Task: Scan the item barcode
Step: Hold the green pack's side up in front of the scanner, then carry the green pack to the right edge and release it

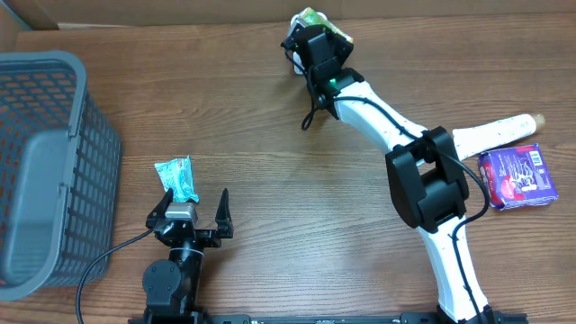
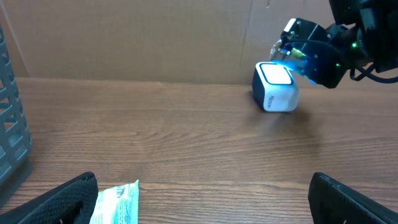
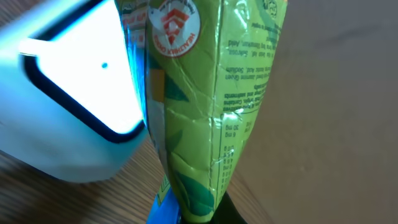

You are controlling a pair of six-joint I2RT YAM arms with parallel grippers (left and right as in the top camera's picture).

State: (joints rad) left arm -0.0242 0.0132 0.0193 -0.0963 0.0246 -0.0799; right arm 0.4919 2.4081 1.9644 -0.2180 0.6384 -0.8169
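The right jaws clamp the green packet (image 3: 211, 93) close to the lit scanner (image 2: 275, 87), presumably to present its barcode; the left jaws wait apart.

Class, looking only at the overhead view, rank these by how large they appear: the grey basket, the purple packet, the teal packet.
1. grey basket, by far the largest
2. purple packet
3. teal packet, clearly the smallest

Soft, even room light falls on the wooden table (image 1: 270, 135) with only faint shadows, while the scanner (image 3: 68, 112) window glares bluish-white (blown out close up) beside the slightly blurred packet (image 3: 211, 93).
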